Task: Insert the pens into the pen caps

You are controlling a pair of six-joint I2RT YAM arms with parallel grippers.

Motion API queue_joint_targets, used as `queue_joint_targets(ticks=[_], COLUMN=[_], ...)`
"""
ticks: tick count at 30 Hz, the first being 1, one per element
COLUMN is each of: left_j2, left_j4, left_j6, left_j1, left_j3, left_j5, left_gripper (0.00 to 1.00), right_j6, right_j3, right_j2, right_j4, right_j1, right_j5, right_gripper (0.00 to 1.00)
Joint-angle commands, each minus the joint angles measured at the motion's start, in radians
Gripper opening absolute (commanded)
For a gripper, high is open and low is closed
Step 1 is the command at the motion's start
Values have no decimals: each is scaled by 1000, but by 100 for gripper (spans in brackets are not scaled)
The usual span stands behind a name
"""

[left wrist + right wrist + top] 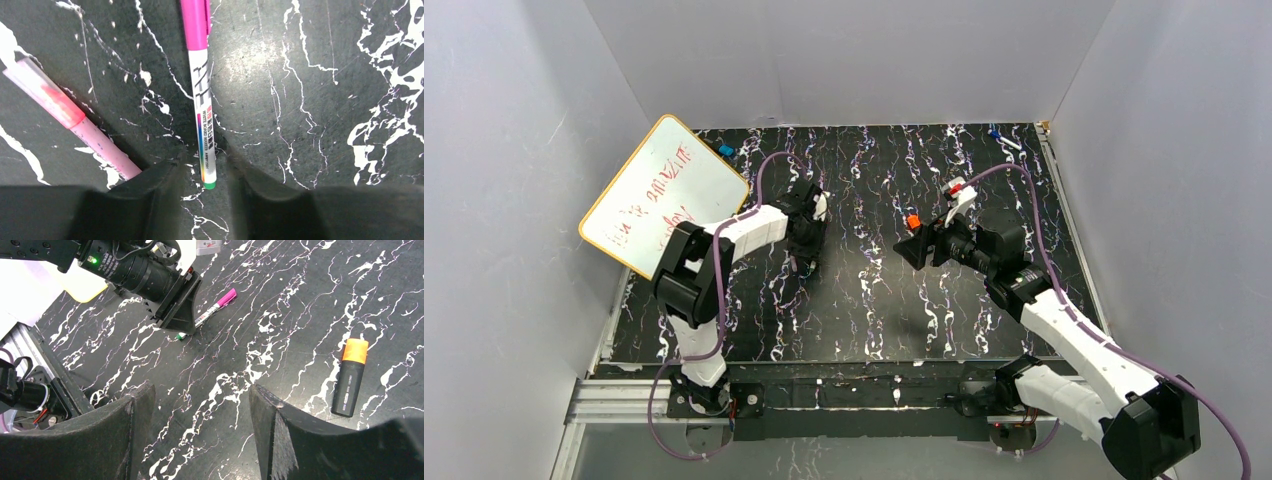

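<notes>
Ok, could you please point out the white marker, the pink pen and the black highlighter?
white marker [205, 105]: left wrist view, on its printed barrel.
pink pen [105, 148]: left wrist view, on its pale barrel.
black highlighter [348, 390]: right wrist view, on its black body.

Overhead view looks down; both wrist views, left seemingly nearer, share the green-tipped pen [206, 130].

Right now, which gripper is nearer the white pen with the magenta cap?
Left. The left gripper sits right over the white pen, straddling its green end. The right gripper hangs well off to the side, nearer the black marker.
</notes>
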Motion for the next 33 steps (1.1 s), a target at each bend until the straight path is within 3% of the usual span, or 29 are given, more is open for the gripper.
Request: queue_joint_targets(ticks=[1,2,3,12,15,16,17,19,21,27,30,33], left_j2=[22,23,22,-99,-225,-257,-291,-353,-422,-629,-620,-633], left_j4=[-33,-32,-33,-54,24,55,87,157,239,620,645,668], left_j6=[1,2,4,82,139,163,191,268,287,83,17,19], left_j1=[-5,-5,-5,-6,-5,-5,-5,-3,5,143,233,240], left_j3=[13,12,13,141,163,155,137,70,-19,-329,-364,-376], left_j5=[-19,-21,-23,-80,-21,3,25,25,19,94,205,238], left_gripper=[51,62,64,69,77,78,79,85,98,98,98,98], right_j6=[-4,-4,-4,12,58,74,87,125,152,120,91,88], right_j3=[-1,-1,-1,17,19,24,36,91,172,378,403,429], right_j2=[2,3,2,22,41,51,63,102,153,275,288,304], right_j4=[33,33,33,23,49,57,62,35,-19,-177,-182,-191], right_j1=[-6,-7,-6,-8,-9,-9,-9,-10,-12,-11,-13,-17], right_j5=[-19,-21,-20,33,72,83,95,139,184,317,373,384], right_gripper=[76,76,76,78,83,89,97,99,99,99,99,99])
